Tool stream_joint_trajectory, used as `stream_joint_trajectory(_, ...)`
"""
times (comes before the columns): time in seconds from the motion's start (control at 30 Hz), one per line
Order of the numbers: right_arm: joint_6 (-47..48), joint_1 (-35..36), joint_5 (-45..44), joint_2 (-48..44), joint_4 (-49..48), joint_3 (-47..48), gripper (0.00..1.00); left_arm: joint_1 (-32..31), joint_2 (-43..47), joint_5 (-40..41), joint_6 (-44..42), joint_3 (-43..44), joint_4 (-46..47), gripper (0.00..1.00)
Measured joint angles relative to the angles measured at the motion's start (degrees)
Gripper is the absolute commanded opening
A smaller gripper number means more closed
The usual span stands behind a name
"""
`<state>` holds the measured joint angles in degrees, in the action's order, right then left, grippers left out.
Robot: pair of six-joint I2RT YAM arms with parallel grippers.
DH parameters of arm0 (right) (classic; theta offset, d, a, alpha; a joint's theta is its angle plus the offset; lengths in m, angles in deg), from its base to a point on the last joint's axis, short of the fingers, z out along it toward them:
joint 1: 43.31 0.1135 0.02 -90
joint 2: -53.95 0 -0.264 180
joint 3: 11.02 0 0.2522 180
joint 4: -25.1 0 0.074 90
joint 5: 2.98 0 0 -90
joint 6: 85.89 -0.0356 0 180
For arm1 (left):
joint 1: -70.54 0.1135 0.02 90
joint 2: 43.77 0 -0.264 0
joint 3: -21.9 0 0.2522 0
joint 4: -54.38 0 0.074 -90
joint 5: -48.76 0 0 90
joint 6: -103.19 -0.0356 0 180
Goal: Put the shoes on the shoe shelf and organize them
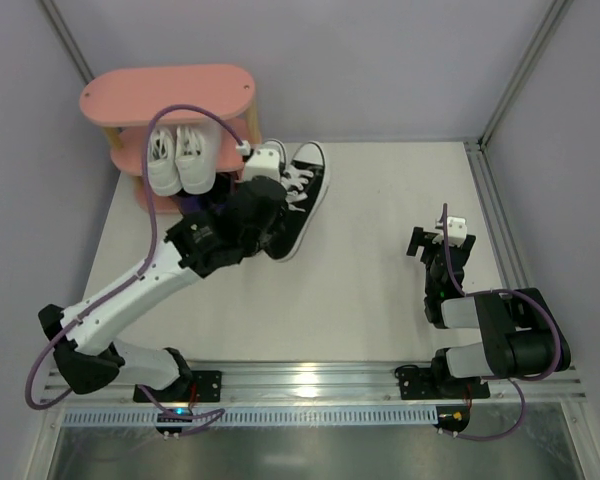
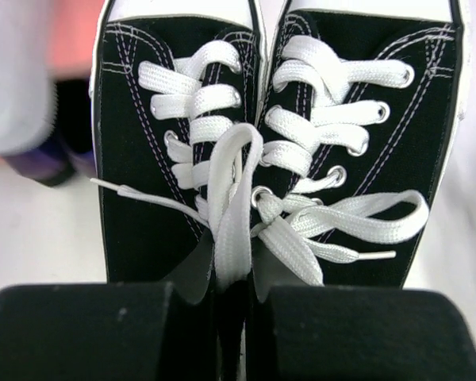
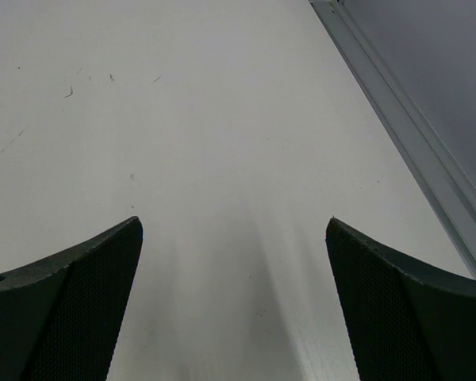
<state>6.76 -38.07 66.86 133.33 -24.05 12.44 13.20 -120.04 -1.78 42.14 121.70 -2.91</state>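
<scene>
Top external puts the job past halfway, by my reading: the white sneakers [image 1: 180, 160] sit on the middle tier of the shoe shelf [image 1: 170, 90], and a dark shape [image 1: 187, 203] below them is mostly hidden. The black canvas sneakers [image 1: 305, 190], white-laced and white-capped, are side by side just beside the shelf and not yet on it, with the left hand [image 1: 263, 190] pinching their inner heel walls together. The right hand [image 1: 435, 238] hangs spread over the worktop [image 1: 360, 270].

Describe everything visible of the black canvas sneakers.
The black canvas sneakers are a pair pressed side by side: black fabric uppers, white stitching, metal eyelets, white toe caps, loose white laces. The left gripper pinches their inner walls together at the heel end. They are right of the shoe shelf, toes pointing away from the arm; lifted or resting, I cannot tell.
</scene>
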Motion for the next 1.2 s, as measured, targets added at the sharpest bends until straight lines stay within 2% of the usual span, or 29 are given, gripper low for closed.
stream_joint_trajectory(0.2,0.0,0.0,0.0,0.0,0.0,0.0,0.97,17.9,-5.8,-1.7,-13.5,19.2,-2.8,0.00)
stream_joint_trajectory(0.27,0.0,0.0,0.0,0.0,0.0,0.0,0.97,21.8,-7.9,-1.2,-17.5,24.5,-1.2,0.00)
stream_joint_trajectory(0.5,0.0,0.0,0.0,0.0,0.0,0.0,0.97,32.0,-13.5,-0.2,-28.1,34.8,7.2,0.00)
stream_joint_trajectory(0.67,0.0,0.0,0.0,0.0,0.0,0.0,0.97,35.9,-20.1,1.2,-34.3,37.3,14.5,0.00)
stream_joint_trajectory(0.93,0.0,0.0,0.0,0.0,0.0,0.0,0.97,38.9,-33.4,1.0,-39.0,43.8,18.7,0.00)
stream_joint_trajectory(1.2,0.0,0.0,0.0,0.0,0.0,0.0,0.97,39.1,-34.4,2.6,-41.2,44.6,22.5,0.00)
